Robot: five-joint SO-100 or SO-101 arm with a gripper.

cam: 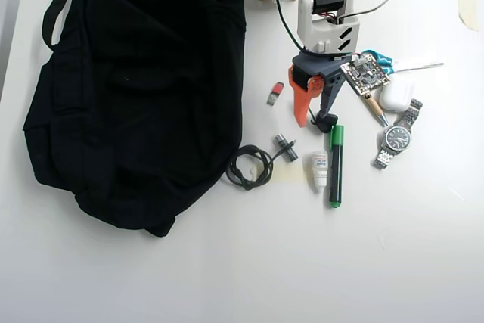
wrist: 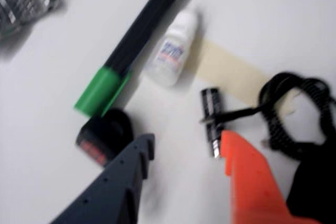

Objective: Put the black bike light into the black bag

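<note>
The black bike light is a small black lump with a red face lying on the white table. In the wrist view it sits just left of my dark grey finger, outside the jaws. In the overhead view the light lies at the dark finger's tip, above the green marker. My gripper is open and empty, with the orange finger on the right. It hangs over the table. The big black bag lies at the left of the overhead view, well apart from the gripper.
A green-capped black marker and a white dropper bottle lie just beyond the light. A coiled black cable with a plug lies by the bag. A watch, a white case, a circuit board and a red-and-black stick are nearby.
</note>
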